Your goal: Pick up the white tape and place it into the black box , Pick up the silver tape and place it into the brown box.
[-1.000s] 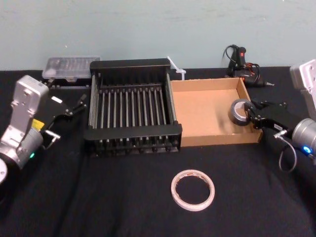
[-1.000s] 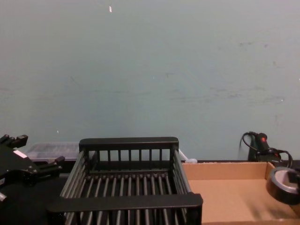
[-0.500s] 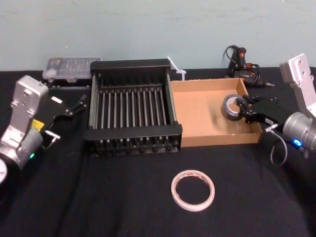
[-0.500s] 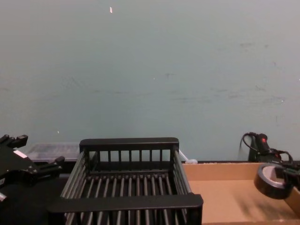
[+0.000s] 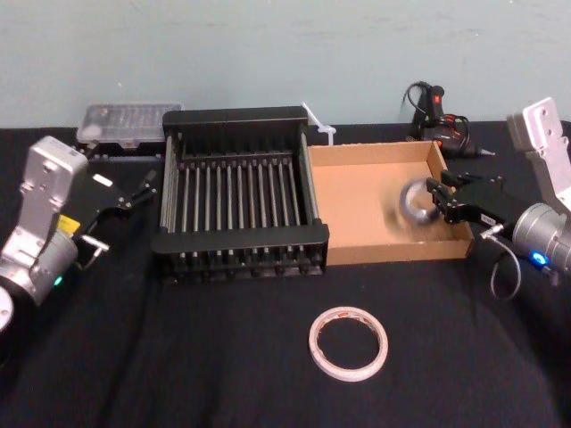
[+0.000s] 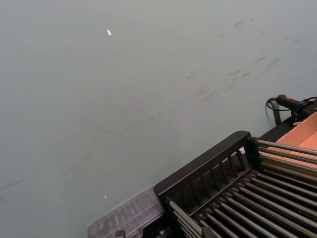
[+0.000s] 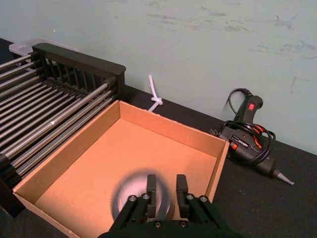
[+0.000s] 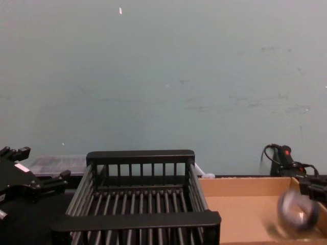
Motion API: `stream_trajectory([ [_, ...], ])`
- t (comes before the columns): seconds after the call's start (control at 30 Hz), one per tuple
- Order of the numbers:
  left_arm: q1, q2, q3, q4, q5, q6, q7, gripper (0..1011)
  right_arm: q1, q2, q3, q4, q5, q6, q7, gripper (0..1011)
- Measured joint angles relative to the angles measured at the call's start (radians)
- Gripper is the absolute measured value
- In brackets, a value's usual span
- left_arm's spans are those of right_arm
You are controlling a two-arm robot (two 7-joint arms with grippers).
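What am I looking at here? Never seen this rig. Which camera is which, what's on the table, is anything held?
It's a two-armed robot at a table covered in black cloth. The head view looks down from above, the chest view looks across from lower down, and each wrist view rides on one arm. The left end effector hangs open and idle, left of the black box, a slatted crate. The right end effector is over the brown box, a cardboard tray, with its fingers apart. The silver tape shows as a blur inside that tray, close to the fingers, so it looks loose rather than gripped. The white tape lies flat on the cloth in front of both boxes. A clear plastic case and a corded hand tool sit at the back.
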Motion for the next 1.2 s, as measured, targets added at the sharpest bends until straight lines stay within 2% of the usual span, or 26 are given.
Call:
stream_trajectory([
  [0.33,0.0,0.0,0.0,0.0,0.0,0.0,0.0,1001,-0.001,0.001,0.001,-0.001,0.001,0.001,-0.001,509],
  [0.43,0.0,0.0,0.0,0.0,0.0,0.0,0.0,1001,-0.002,0.001,0.001,-0.002,0.001,0.001,-0.001,639],
  [0.47,0.0,0.0,0.0,0.0,0.0,0.0,0.0,1001,-0.002,0.001,0.001,-0.002,0.002,0.001,-0.001,654],
  [0.5,0.0,0.0,0.0,0.0,0.0,0.0,0.0,1001,-0.002,0.001,0.001,-0.002,0.002,0.001,-0.001,720],
  [0.63,0.0,0.0,0.0,0.0,0.0,0.0,0.0,1001,-0.002,0.002,0.001,-0.002,0.002,0.001,-0.001,791],
  [0.83,0.0,0.0,0.0,0.0,0.0,0.0,0.0,1001,-0.002,0.002,0.001,-0.002,0.002,0.001,-0.001,980],
  [1.03,0.0,0.0,0.0,0.0,0.0,0.0,0.0,1001,-0.008,0.005,0.003,-0.013,0.001,-0.007,0.006,1002],
  [1.2,0.0,0.0,0.0,0.0,0.0,0.0,0.0,1001,-0.027,0.017,0.012,-0.051,0.01,-0.005,0.019,1002],
])
